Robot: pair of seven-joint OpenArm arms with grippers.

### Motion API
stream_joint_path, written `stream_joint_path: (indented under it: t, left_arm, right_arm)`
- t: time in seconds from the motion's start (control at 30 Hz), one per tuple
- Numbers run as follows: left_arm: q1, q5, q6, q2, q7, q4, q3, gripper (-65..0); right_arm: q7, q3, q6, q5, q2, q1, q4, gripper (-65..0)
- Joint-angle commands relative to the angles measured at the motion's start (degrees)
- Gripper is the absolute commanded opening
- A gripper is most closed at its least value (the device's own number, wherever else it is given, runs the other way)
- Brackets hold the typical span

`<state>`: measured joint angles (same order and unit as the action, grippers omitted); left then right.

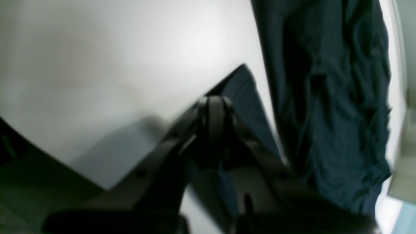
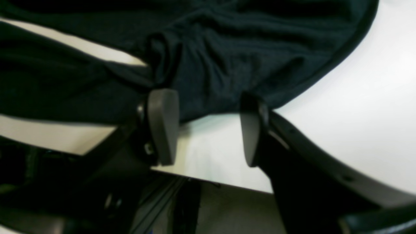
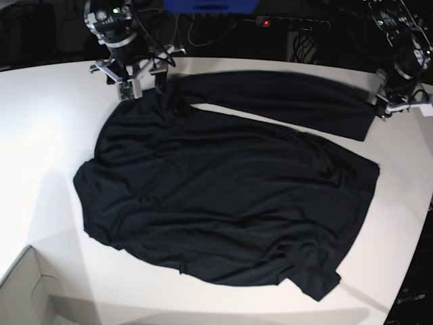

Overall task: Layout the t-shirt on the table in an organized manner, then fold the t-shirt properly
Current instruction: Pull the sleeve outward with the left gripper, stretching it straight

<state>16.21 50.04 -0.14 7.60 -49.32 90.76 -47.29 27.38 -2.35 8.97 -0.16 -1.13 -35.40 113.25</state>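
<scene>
The black t-shirt [image 3: 223, 203] lies spread and wrinkled across the white table [image 3: 40, 135]. A long strip of it runs along the far edge towards the right. My left gripper [image 3: 377, 98] sits at that strip's right end. In the left wrist view my left gripper [image 1: 216, 100] is shut on a corner of the dark fabric [image 1: 247, 97], with the rest of the shirt [image 1: 325, 97] beyond. My right gripper [image 3: 145, 84] is at the shirt's far left part. In the right wrist view my right gripper [image 2: 206, 130] is open, its fingers [image 2: 162, 123] straddling the shirt's edge [image 2: 227, 48] well above the table [image 2: 357, 97].
A pale cardboard box corner [image 3: 27, 291] sits at the near left of the table. Cables and a power strip [image 3: 291, 24] lie behind the far edge. The curved table edge [image 3: 419, 223] runs close to the shirt on the right.
</scene>
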Motion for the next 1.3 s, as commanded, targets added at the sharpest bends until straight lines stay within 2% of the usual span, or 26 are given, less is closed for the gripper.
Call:
stream_joint_path:
  t: [0.0,0.27,0.63,0.77,0.9,1.13,1.27]
  left_arm:
    - [-0.16,0.9,-0.17,0.71,0.57,1.06,-1.11,-64.9]
    - [-0.25,0.9,-0.17,0.89,0.57,1.06,-6.03,-64.9]
    - [1.07,0.9,-0.17,0.62,-0.92,0.89,-6.21,-64.9]
    - [0.98,0.9,-0.17,0.89,-4.53,1.59,-6.38,-64.9]
    - [1.33,0.9,-0.17,0.45,-8.75,7.66,-8.05,-64.9]
    - [-0.6,0.99,-0.17,-2.54,-22.72,19.35,-16.4,-64.9]
    - [-4.29,0.99,-0.08,-4.39,-30.46,21.28,-22.03,-64.9]
  right_arm:
    - [-1.31,-0.07,-0.31,0.3,-0.15,0.1,1.08,-34.4]
    - [-1.31,-0.07,-0.31,0.3,-0.15,-0.25,1.08,-34.3]
    - [-1.13,-0.16,-0.31,0.3,-0.24,-0.25,0.99,-34.0]
    - [-1.13,-0.16,-0.31,0.3,-0.24,-0.25,0.99,-34.0]
    - [-1.22,-0.16,-0.31,0.3,-0.32,-0.25,0.99,-34.0]
    - [-1.22,-0.16,-0.31,0.47,-0.5,0.01,0.99,-34.0]
    - [-1.22,-2.53,-0.31,0.47,-0.41,0.19,0.99,-34.1]
